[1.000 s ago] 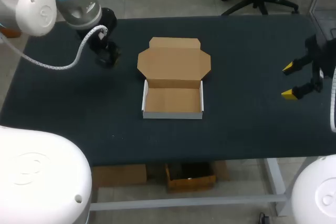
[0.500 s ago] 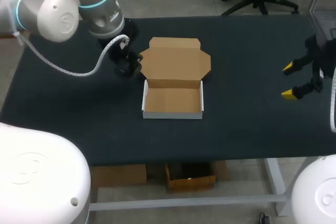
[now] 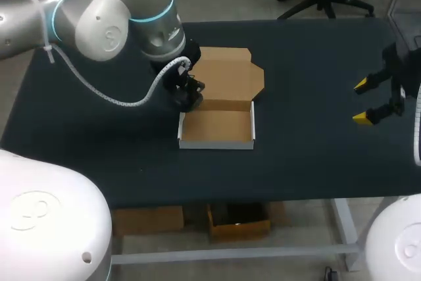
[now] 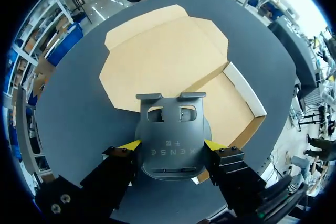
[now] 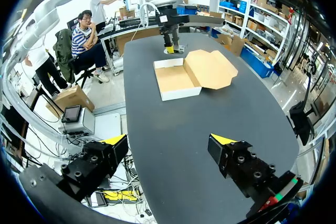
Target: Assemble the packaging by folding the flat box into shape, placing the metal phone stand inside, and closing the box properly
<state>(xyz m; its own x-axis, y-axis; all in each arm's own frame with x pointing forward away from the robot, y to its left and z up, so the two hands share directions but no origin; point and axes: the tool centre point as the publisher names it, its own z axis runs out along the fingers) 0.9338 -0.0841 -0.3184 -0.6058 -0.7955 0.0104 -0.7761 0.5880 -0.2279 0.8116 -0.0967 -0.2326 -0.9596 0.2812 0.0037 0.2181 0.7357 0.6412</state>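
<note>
Phone stand (image 4: 170,129) sits clamped between the fingers of the left gripper (image 4: 172,144); the open box (image 4: 168,61) lies just ahead of and beneath it; the right gripper (image 5: 169,139) hangs with fingers apart, well away.

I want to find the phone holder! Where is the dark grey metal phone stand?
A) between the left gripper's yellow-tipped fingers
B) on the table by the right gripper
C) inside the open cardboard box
A: the left gripper pinches the dark grey metal phone stand from both sides.

box (image 3: 217,141) on table (image 3: 316,162), stand (image 4: 170,148) at rear-left corner
</note>
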